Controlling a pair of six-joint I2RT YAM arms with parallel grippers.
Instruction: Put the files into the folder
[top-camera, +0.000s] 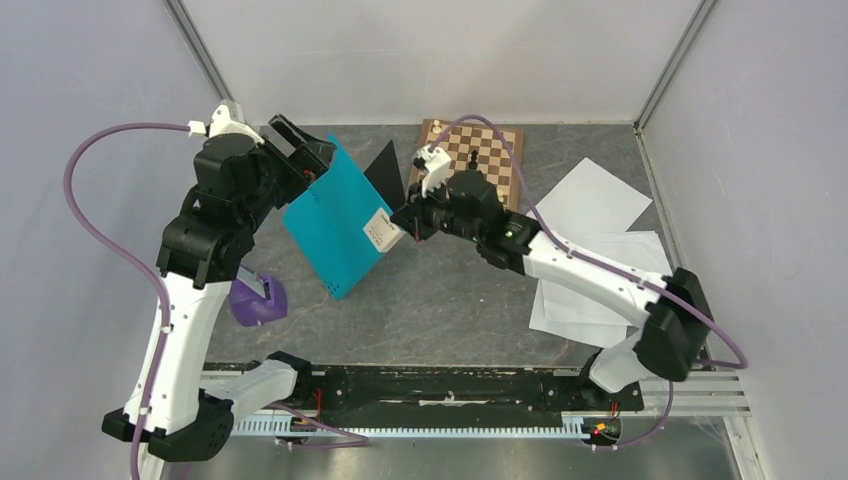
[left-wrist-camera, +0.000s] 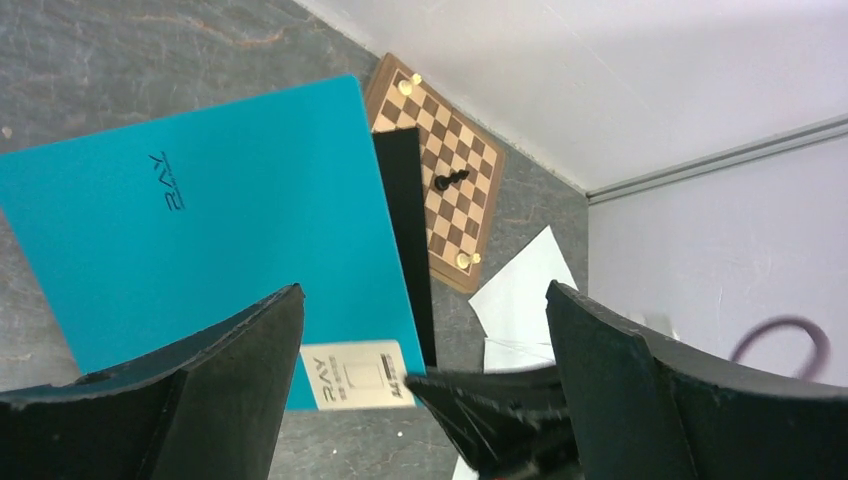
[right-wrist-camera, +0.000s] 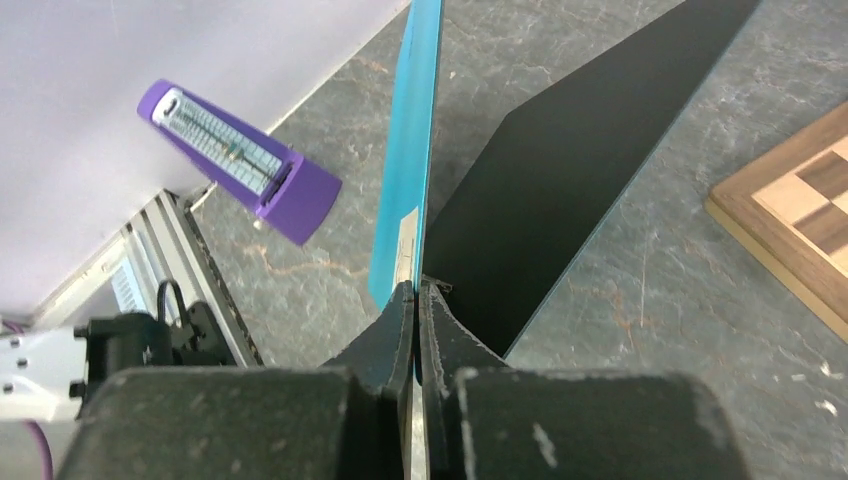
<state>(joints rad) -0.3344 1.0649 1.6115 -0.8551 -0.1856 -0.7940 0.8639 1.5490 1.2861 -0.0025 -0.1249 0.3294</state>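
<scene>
Plainly, the folder (top-camera: 335, 215) (left-wrist-camera: 200, 220) (right-wrist-camera: 415, 130) is open at the middle-left of the surface (top-camera: 450, 300). Its teal cover is raised steeply, almost edge-on to the right wrist camera, and its black inner leaf (right-wrist-camera: 560, 170) is also raised steeply on the side toward the chessboard (top-camera: 490, 150) (left-wrist-camera: 450, 190) (right-wrist-camera: 800, 220). The teal face is turned toward the left arm. From above, the cover's edges run slantwise to the sides of the surface, and the corner bearing the small white label (top-camera: 381, 231) (left-wrist-camera: 358, 375) points at the right arm. I cannot tell for certain which pair of edges is the long one. The right fingers (top-camera: 408, 222) (right-wrist-camera: 400, 320) are pressed together on the cover's thin edge, right at that label corner, with the sheet of the cover pinched between them. The left fingers (top-camera: 300, 148) (left-wrist-camera: 240, 350) stand spread wide by the cover's back upper corner. They grip nothing, and the teal face and label show in the gap between them. Whether they touch the cover is not clear. The files (top-camera: 595, 200) (left-wrist-camera: 520, 290) lie flat and overlapping on the right side of the surface, partly under the right arm and well apart from the folder. A purple metronome (top-camera: 258, 298) (right-wrist-camera: 240, 160) stands by the left arm, near the folder's near-left edge.
</scene>
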